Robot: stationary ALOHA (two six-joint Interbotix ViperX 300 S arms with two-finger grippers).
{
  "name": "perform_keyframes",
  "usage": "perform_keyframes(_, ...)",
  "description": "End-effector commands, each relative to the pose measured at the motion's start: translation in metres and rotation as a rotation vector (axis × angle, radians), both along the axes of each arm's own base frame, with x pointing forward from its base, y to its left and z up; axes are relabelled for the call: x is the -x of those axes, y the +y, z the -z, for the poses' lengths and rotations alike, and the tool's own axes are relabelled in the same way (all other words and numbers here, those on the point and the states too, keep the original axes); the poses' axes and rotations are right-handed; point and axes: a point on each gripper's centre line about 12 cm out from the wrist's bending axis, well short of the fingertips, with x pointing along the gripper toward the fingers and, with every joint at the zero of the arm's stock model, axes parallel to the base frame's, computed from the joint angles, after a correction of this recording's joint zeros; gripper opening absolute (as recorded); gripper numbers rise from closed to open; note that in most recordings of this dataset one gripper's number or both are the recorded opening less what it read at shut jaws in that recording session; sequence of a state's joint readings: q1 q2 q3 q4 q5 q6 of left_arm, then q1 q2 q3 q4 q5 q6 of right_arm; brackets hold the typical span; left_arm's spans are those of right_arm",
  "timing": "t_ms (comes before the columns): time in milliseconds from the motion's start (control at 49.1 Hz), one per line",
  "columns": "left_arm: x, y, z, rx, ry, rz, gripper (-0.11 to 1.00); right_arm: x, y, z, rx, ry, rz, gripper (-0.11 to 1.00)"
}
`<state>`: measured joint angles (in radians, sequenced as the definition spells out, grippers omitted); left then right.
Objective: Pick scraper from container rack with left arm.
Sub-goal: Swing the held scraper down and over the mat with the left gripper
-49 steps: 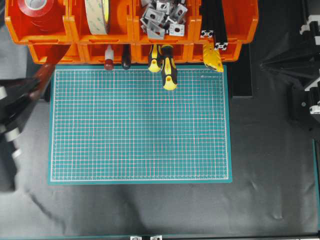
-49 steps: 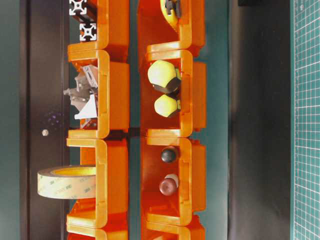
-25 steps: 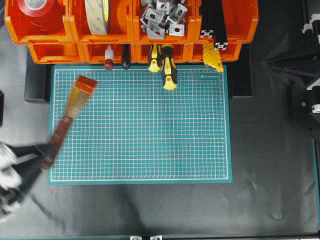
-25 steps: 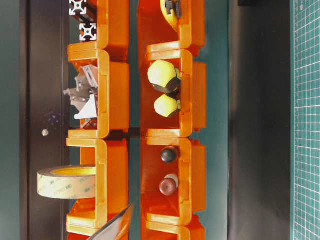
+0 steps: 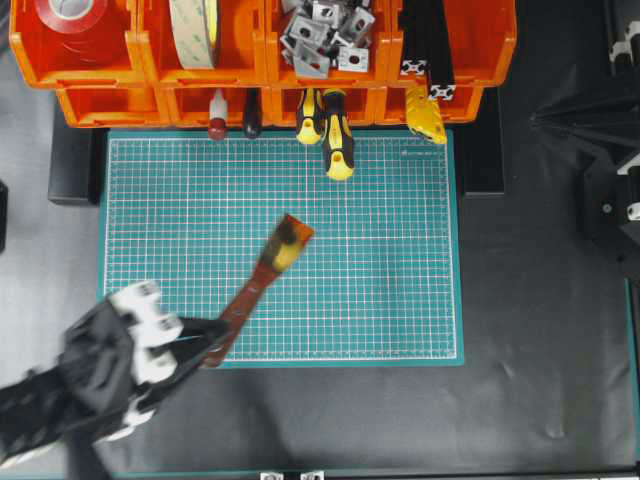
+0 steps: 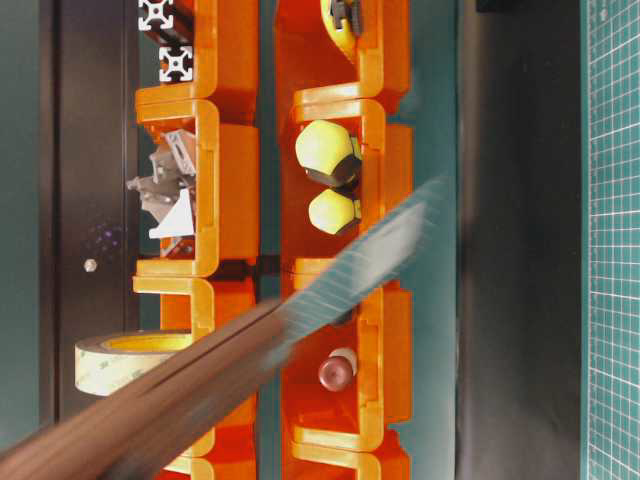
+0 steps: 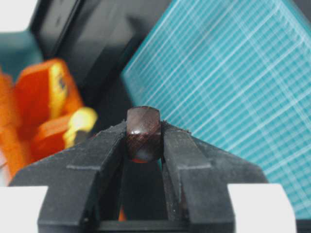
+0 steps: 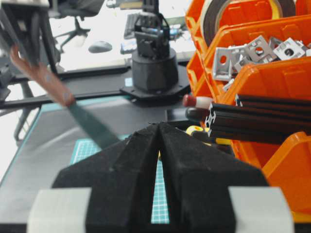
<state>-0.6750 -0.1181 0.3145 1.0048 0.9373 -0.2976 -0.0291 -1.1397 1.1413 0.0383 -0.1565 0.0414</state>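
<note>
Overhead view: the left hand [image 5: 205, 338] sits at the lower left corner of the mat [image 5: 400, 300], its black fingers clamped on the handle end of the scraper [image 5: 262, 285]. The scraper runs up and to the right from the hand, over the mat, its blurred blade end toward the mat's middle. It is well apart from the rack [image 5: 262, 60] along the top edge, where two screwdrivers [image 5: 328, 128] and a red-knobbed tool [image 5: 216, 122] poke out of the front bins. The right arm [image 5: 600, 150] stays at the right edge, off the mat.

Table-level view: the scraper [image 6: 240, 350] crosses the frame as a blurred diagonal in front of the rack [image 6: 225, 180], brown handle at lower left, pale blade at upper right. The hand is out of frame here.

Left wrist view: the left hand [image 7: 144, 138] grips the dark reddish handle butt of the scraper [image 7: 144, 132] between both fingers, which touch it on either side. The mat [image 7: 233, 82] lies beyond, with orange bins blurred at left.

Right wrist view: the right hand [image 8: 159, 141] has its fingers pressed together, holding nothing. The scraper [image 8: 63, 99] hangs tilted in the air at left, above the mat [image 8: 92, 150], its blade pointing down and right. The rack [image 8: 252, 73] fills the right side.
</note>
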Motion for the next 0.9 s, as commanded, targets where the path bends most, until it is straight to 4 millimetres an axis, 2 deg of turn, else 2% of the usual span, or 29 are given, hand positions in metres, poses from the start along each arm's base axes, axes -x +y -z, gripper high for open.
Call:
perform_keyframes(0, -0.014, 0.017, 0.011, 0.116, -0.037, 0.007, 0.2, -0.001, 0.0, -0.006, -0.009, -0.014, 0.002, 0.01)
perform_keyframes(122, -0.026, 0.04, 0.033, 0.218, -0.04, -0.023, 0.2, -0.001, 0.0, -0.007, -0.007, -0.016, 0.002, 0.01)
perform_keyframes(224, -0.032, 0.056, 0.046, 0.233, -0.026, -0.042, 0.2, -0.001, -0.001, -0.007, -0.007, -0.017, 0.003, 0.01)
perform_keyframes(468, -0.037, 0.084, 0.058, 0.238, -0.015, -0.074, 0.2, -0.001, -0.003, -0.007, -0.009, -0.017, 0.02, 0.01)
perform_keyframes(590, -0.037, 0.089, 0.061, 0.239, -0.011, -0.079, 0.2, 0.0, -0.004, -0.008, -0.008, -0.019, 0.022, 0.01)
perform_keyframes(875, -0.043, 0.084, 0.058, 0.253, -0.024, -0.055, 0.2, 0.0, -0.004, -0.006, -0.007, -0.005, 0.023, 0.01)
